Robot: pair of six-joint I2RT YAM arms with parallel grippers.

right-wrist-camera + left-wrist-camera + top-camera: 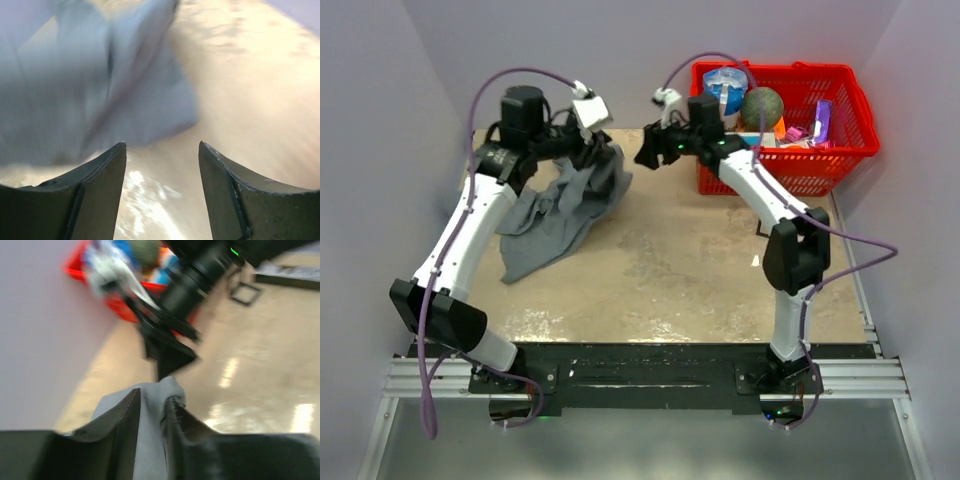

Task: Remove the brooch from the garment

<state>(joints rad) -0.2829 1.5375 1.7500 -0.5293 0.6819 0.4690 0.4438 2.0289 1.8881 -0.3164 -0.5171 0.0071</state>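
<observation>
The grey garment (556,212) hangs crumpled from my left gripper (595,150) at the back left of the table, its lower part lying on the surface. In the left wrist view my left gripper (152,400) is shut on a fold of the grey garment (150,430). My right gripper (646,152) is open and empty, a little to the right of the lifted cloth. In the right wrist view its jaws (162,147) stand apart with the blurred garment (100,95) just ahead. The brooch is hidden in every view.
A red basket (820,150) with a green ball (762,106) and several small items stands at the back right, right behind my right arm. White walls close in the left, back and right sides. The tan tabletop (690,270) lies before the arms.
</observation>
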